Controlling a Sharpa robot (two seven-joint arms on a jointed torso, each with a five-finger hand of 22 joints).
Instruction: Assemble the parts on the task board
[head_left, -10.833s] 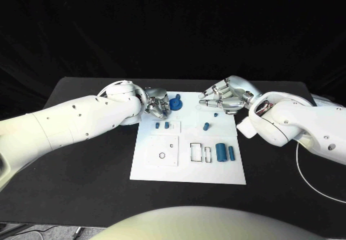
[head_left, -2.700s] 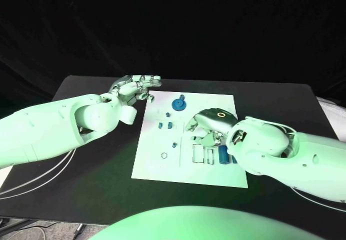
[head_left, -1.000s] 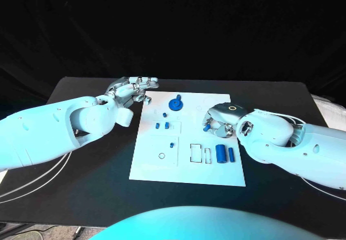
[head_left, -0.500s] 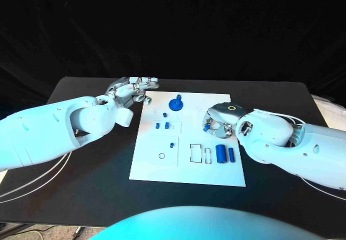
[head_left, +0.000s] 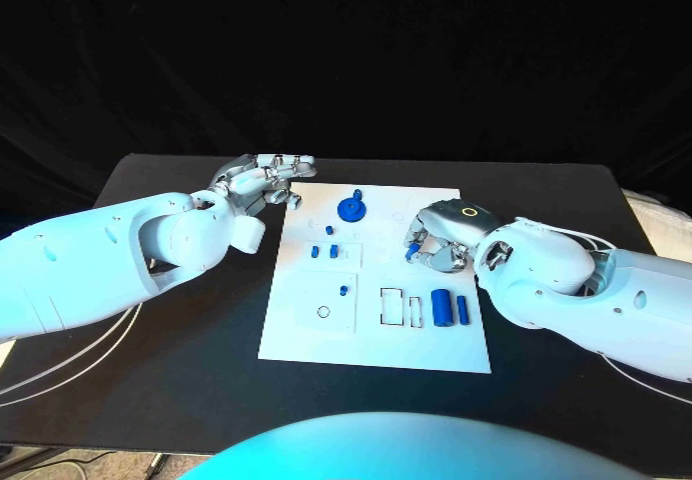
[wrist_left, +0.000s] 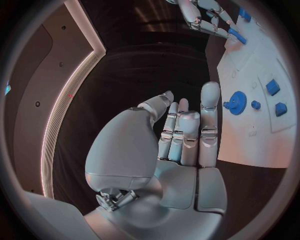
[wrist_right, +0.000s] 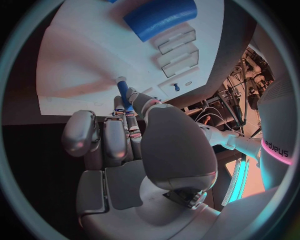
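From the head camera: my right hand pinches a small blue peg over the task board; my left hand hovers empty off the board's far corner, fingers loosely spread. Left wrist: fingers straight, holding nothing, blue gear just beyond my fingertips. Right wrist: the peg sits between my fingertips, a blue cylinder further ahead.

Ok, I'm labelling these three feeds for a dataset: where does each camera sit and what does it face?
Head view: on the head, looking down at the task board; both arms enter.
Left wrist view: behind the left hand, empty, facing the board's gear.
Right wrist view: behind the right hand, pinching a small blue peg over the board.
Shared: all show the board; head view also shows both hands.
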